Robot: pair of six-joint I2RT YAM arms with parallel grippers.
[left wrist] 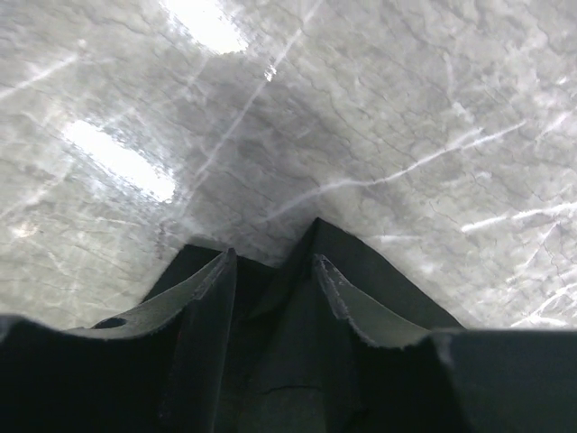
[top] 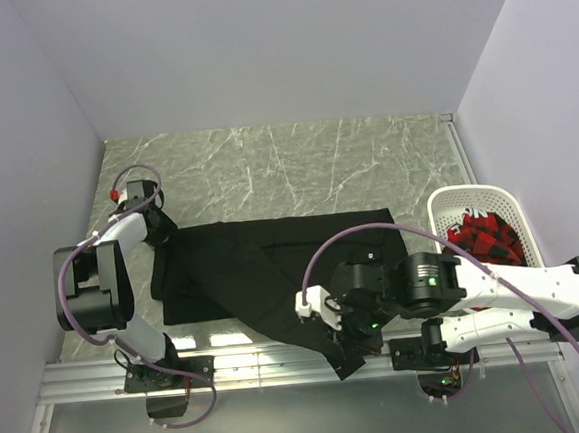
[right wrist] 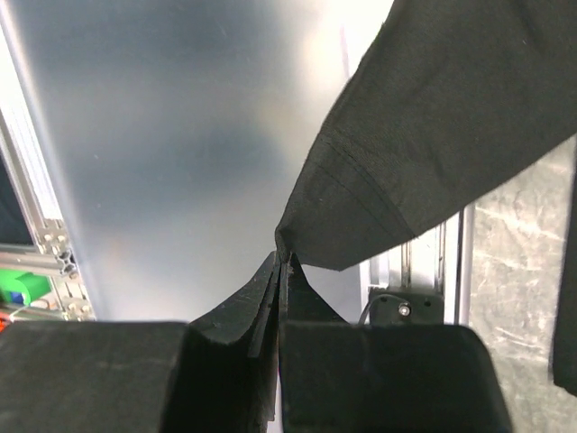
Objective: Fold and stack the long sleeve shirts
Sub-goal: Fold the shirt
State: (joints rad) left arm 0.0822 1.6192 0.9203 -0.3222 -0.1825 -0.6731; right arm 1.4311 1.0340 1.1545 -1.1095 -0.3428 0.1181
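The black long sleeve shirt (top: 263, 259) lies lengthwise along the near edge of the desk (top: 286, 167), one sleeve end pinched in the closed right tool (right wrist: 280, 262) beyond that edge, while the left tool (left wrist: 272, 262) straddles its left end, grip unclear.

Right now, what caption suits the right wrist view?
Right gripper shut on a corner of the black shirt beside the table rail.

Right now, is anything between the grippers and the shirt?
Nothing visible. The right gripper is shut on an edge of the shirt, and the left gripper has its cloth between the fingers.
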